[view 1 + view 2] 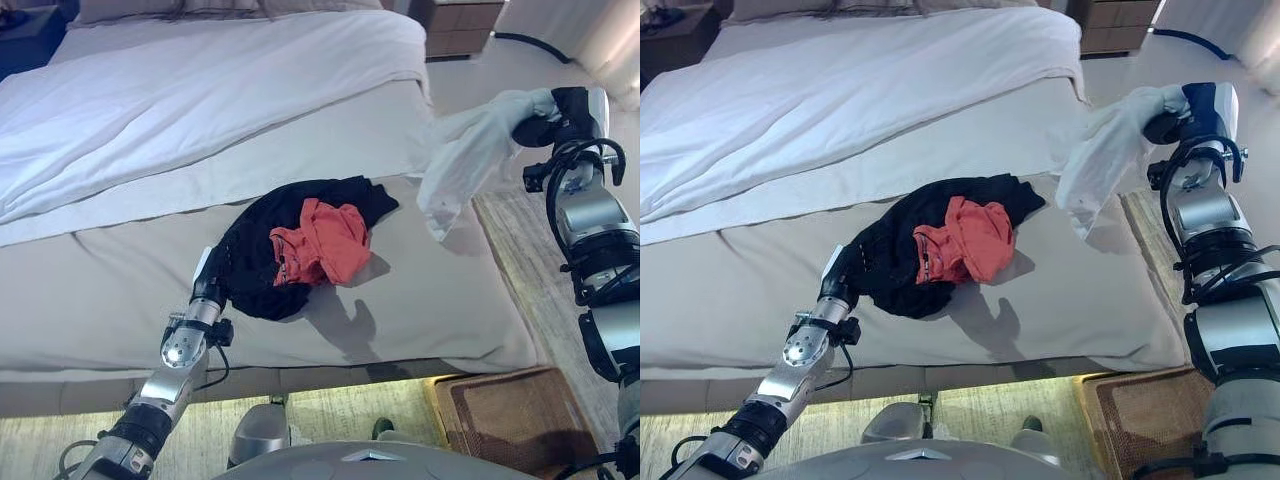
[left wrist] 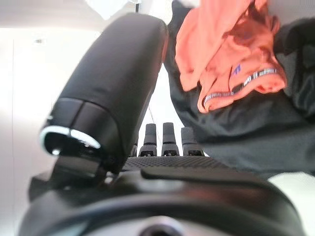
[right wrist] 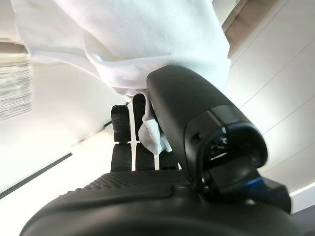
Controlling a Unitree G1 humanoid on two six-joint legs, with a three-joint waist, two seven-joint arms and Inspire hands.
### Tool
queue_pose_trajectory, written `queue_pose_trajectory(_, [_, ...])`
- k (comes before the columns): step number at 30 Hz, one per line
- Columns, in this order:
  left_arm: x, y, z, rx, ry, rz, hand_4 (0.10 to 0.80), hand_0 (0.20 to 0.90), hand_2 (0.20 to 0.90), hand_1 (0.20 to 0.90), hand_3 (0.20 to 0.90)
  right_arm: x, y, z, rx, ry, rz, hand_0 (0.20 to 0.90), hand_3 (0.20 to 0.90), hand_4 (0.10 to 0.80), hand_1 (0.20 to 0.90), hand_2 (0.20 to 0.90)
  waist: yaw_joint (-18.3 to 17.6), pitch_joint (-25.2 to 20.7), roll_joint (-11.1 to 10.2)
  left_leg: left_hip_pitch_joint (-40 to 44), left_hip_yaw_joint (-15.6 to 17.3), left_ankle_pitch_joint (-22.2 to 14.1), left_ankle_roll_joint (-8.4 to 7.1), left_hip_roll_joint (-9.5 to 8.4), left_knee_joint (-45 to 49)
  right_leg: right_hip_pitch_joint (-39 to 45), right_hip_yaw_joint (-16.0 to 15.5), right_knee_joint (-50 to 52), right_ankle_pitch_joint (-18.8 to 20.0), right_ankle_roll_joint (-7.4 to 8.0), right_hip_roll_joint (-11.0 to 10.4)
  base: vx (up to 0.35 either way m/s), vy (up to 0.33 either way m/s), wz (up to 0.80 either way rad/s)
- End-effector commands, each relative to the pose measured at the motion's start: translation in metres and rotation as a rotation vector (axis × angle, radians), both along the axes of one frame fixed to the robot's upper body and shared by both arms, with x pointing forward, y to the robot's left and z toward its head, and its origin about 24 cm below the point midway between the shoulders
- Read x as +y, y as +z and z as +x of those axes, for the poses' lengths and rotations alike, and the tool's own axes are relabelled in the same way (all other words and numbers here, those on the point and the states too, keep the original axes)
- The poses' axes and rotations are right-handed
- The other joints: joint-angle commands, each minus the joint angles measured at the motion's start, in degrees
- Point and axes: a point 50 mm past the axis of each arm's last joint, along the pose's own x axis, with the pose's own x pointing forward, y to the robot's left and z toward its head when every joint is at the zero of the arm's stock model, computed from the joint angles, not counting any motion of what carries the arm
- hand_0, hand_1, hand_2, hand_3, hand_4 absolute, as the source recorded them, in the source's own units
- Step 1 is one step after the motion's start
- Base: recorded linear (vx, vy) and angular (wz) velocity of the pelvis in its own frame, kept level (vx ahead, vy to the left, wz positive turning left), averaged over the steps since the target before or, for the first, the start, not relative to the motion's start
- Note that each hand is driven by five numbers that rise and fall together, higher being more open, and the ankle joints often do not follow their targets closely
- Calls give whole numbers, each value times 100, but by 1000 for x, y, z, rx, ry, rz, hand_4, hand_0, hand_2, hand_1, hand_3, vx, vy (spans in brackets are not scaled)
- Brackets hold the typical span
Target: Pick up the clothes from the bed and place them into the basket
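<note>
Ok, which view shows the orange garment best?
The left eye view: the orange garment shows whole, atop the black clothes. The right eye view shows much the same; the left wrist view shows it close; the right wrist view not at all.

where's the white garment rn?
In the right hand, pinched and hanging in the air past the bed's right edge, to the right of the black and orange clothes pile.

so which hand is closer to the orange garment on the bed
Left. The left hand is at the edge of the black garment that the orange garment lies on. The right hand is raised off past the bed's side, pinching a white garment.
</note>
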Motion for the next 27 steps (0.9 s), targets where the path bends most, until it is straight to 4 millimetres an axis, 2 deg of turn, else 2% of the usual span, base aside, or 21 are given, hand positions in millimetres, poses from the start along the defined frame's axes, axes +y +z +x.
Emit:
queue_pose_trajectory(1, [1, 9, 13, -48, 21, 48, 800, 900, 900, 900, 900, -25, 64, -15, -195, -60, -131, 300, 200, 100, 300, 300, -200, -878, 46, 446, 389, -947, -86, 244, 70, -600, 230, 70, 389, -412, 434, -13, 6, -33])
queue_pose_trajectory(5, [9, -6, 10, 37, 83, 101, 800, 900, 900, 900, 900, -30, 48, -20, -150, -59, -125, 300, 200, 100, 300, 300, -439, -854, 99, 490, 550, -953, -100, 269, 53, -678, 443, 2, 467, -394, 491, -13, 0, -27])
queue_pose_trajectory(7, [10, -7, 11, 43, 102, 98, 800, 900, 900, 900, 900, -32, 37, -23, -127, -56, -121, 300, 200, 100, 300, 300, -556, -827, 122, 522, 632, -962, -106, 273, 43, -709, 550, -44, 514, -384, 522, -12, -1, -38])
queue_pose_trajectory(16, [12, -8, 16, 54, 163, 54, 800, 900, 900, 900, 900, -41, -35, -54, 6, -85, -51, 300, 200, 100, 300, 300, -1103, -675, 163, 580, 965, -1013, -85, 291, 4, -899, 981, -98, 659, -367, 693, -22, -27, -30])
queue_pose_trajectory(27, [-4, -2, 24, 36, 117, 52, 800, 900, 900, 900, 900, -54, -68, -69, 122, -119, 23, 300, 200, 100, 300, 300, -1394, -455, 281, 578, 1267, -1029, -109, 284, 4, -1103, 1229, -85, 725, -359, 773, -45, -25, -18])
